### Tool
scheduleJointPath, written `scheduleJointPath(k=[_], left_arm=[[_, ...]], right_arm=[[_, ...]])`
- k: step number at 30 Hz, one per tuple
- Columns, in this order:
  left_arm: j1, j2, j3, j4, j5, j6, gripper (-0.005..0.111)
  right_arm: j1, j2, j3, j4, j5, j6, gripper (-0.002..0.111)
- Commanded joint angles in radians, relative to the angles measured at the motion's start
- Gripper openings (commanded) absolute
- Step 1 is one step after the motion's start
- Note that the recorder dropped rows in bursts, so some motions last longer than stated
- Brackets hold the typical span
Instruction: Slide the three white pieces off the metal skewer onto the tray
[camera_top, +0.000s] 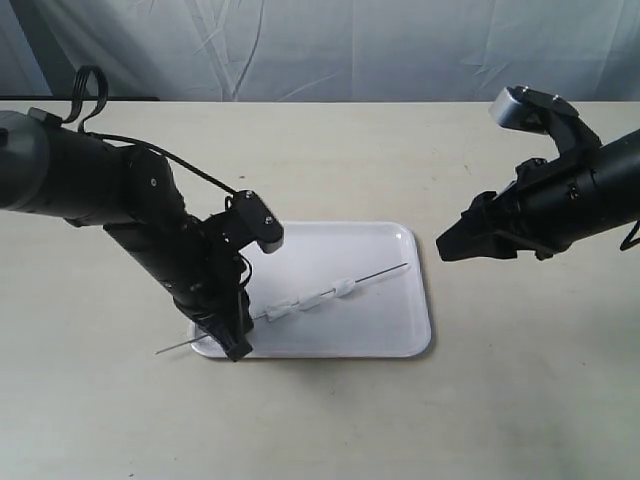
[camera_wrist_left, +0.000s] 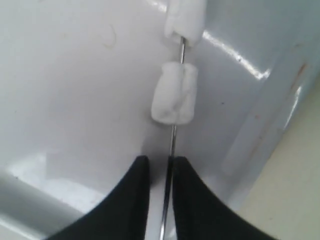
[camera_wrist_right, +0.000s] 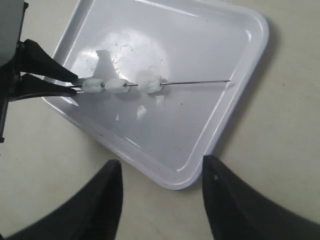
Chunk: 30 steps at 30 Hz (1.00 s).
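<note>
— White plastic is what we meet first: a flat rectangular white plastic tray (camera_top: 385, 325) with rounded corners and a low rim, lying on a pale beige table (camera_top: 320, 430). What do we find over it?

— We find a thin straight grey metal skewer (camera_top: 382, 272) slanting across the tray, with three small soft white pieces (camera_top: 311, 299) threaded on it in a row around its middle. In the exterior view one tip points toward the tray's upper right corner. The other end pokes out past the lower left corner.

— And the black left gripper (camera_top: 236, 348)?

— We see its two fingers (camera_wrist_left: 135, 200) closing on the metal skewer, just behind the nearest piece, at that lower left corner.

— The black right gripper (camera_top: 443, 250)?

— We see it spread wide, gripping nothing, hanging beyond the tray's right rim, well apart from the skewer.
</note>
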Motion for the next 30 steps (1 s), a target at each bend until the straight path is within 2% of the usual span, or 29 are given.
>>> scheduleJointPath(k=[1, 7, 11, 14, 17, 20, 23, 27, 30], left_arm=[[-0.010, 0.029, 0.010, 0.120, 0.106, -0.062, 0.000], [-0.008, 0.025, -0.037, 0.118, 0.186, -0.167, 0.000], [0.013, -0.031, -0.070, 0.034, 0.260, -0.198, 0.000], [0.065, -0.093, -0.070, -0.067, 0.354, -0.204, 0.000], [0.147, -0.156, -0.062, -0.173, 0.444, -0.216, 0.000], [0.222, -0.229, -0.015, -0.384, 0.457, -0.200, 0.000], [0.260, -0.292, 0.036, -0.563, 0.457, -0.151, 0.000], [0.263, -0.318, 0.132, -0.634, 0.456, -0.119, 0.000], [0.263, -0.318, 0.244, -0.695, 0.409, -0.048, 0.000]], right_arm=[[0.001, -0.002, 0.006, 0.009, -0.017, -0.008, 0.048], [0.001, -0.002, 0.006, 0.018, -0.027, -0.006, 0.048], [0.001, -0.002, 0.006, 0.169, -0.037, -0.054, 0.047], [0.001, -0.002, 0.006, 0.344, -0.037, -0.156, 0.041], [0.001, -0.002, 0.009, 0.464, -0.039, -0.200, 0.036], [0.001, 0.004, 0.009, 0.533, 0.002, -0.196, 0.036], [0.001, 0.022, 0.013, 0.602, 0.082, -0.192, 0.036], [0.001, 0.056, 0.067, 0.734, 0.119, -0.198, 0.036], [0.001, 0.086, 0.113, 0.760, 0.146, -0.221, 0.036]])
